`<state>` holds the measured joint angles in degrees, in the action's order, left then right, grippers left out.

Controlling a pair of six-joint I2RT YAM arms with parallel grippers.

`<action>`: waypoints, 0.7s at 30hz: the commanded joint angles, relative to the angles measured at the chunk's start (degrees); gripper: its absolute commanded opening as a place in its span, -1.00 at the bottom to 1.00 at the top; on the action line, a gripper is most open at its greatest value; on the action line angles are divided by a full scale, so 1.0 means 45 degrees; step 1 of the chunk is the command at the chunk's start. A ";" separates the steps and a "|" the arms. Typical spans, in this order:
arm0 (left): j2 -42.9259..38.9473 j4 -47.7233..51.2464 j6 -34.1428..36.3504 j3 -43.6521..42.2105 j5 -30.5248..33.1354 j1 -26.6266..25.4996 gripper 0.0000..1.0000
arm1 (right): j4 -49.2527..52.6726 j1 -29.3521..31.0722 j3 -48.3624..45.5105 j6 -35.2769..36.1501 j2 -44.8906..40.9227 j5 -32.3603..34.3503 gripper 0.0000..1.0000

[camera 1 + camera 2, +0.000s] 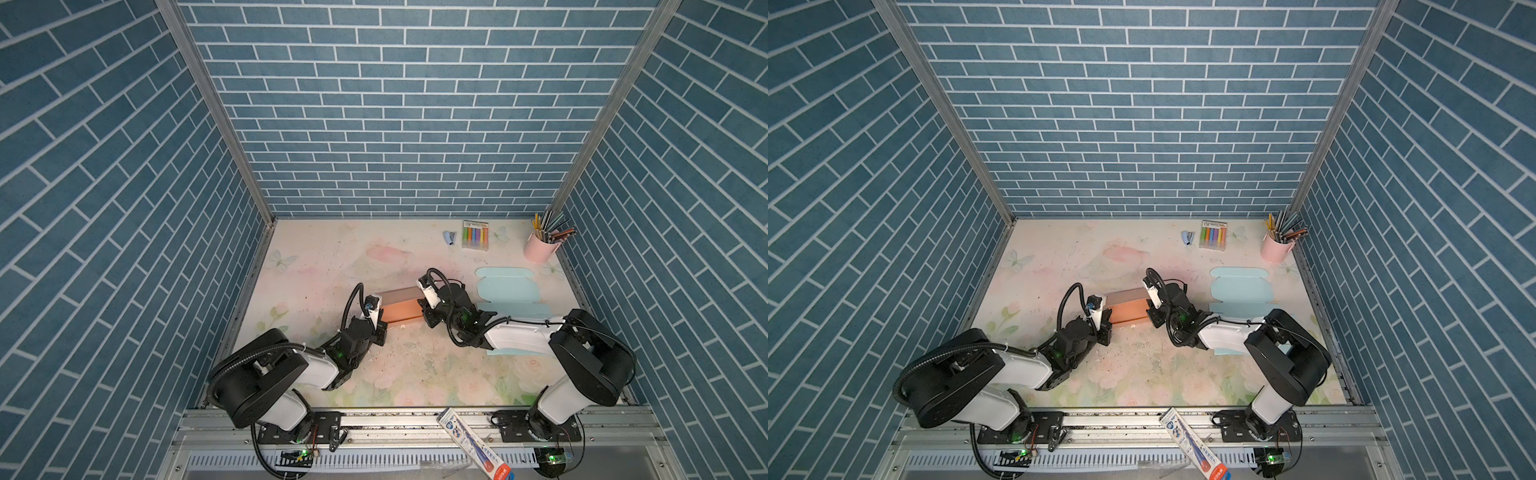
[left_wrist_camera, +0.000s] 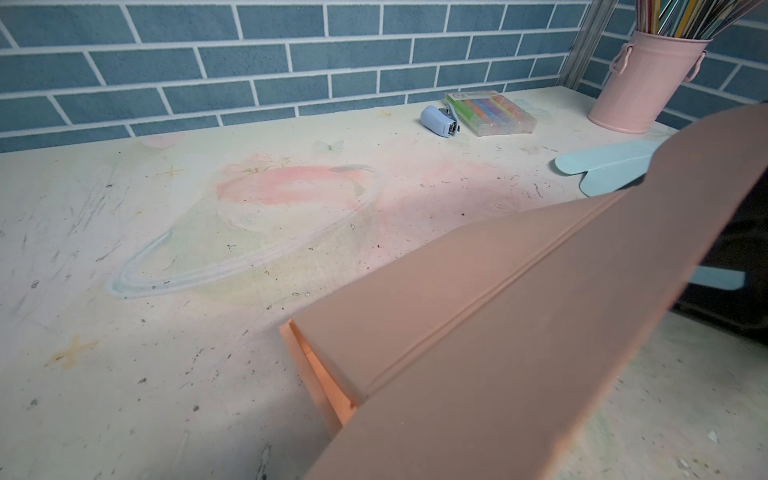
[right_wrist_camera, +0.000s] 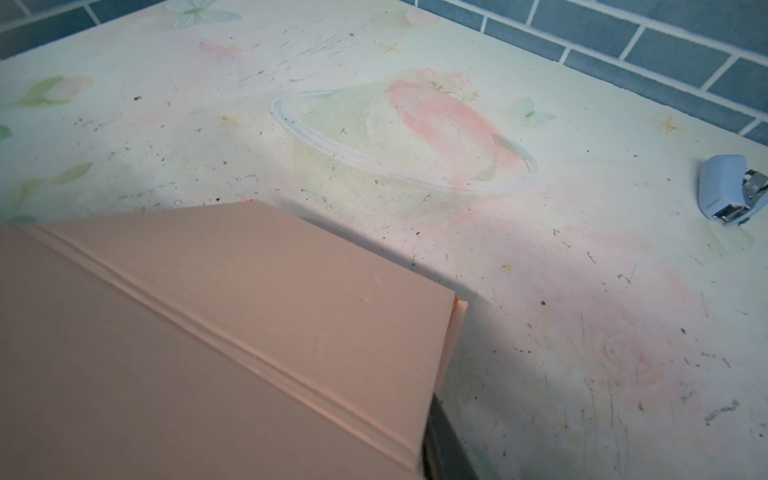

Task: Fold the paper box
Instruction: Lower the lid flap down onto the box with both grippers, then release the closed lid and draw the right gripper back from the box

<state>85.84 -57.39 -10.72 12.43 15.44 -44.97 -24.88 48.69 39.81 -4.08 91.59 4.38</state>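
A: Where does the paper box (image 1: 399,305) lie against the hands?
B: In the middle of the desk (image 1: 324,270), spanning between them. The left hand (image 1: 380,322) meets its left end and the right hand (image 1: 424,311) its right end.

A: How do the hands stand?
B: The left hand is closed tight; whether it pinches a flap, I cannot tell. The box hides the right hand's fingers, so I cannot tell there either.

A: And the box itself?
B: Peach and long, with a double crease along its upper panel. The layered flaps (image 2: 328,382) at one end stand apart.

A: What's around it?
B: A flat pale-blue sheet (image 1: 507,286) lies just beyond the right hand, partly under that arm. The stapler (image 1: 449,237), marker pack (image 1: 475,235) and pink pencil cup (image 1: 540,249) sit along the back, only the cup well apart.
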 commanded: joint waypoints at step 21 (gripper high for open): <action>0.1058 0.1289 -0.0243 0.1124 0.0270 -0.0329 -1.00 | -0.2689 -0.0803 -0.4284 -0.2563 -0.3439 -0.1454 0.17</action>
<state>89.71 -55.02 -11.11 16.99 16.86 -46.13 -34.20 46.44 22.52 -10.85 78.52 0.60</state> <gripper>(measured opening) 0.044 0.580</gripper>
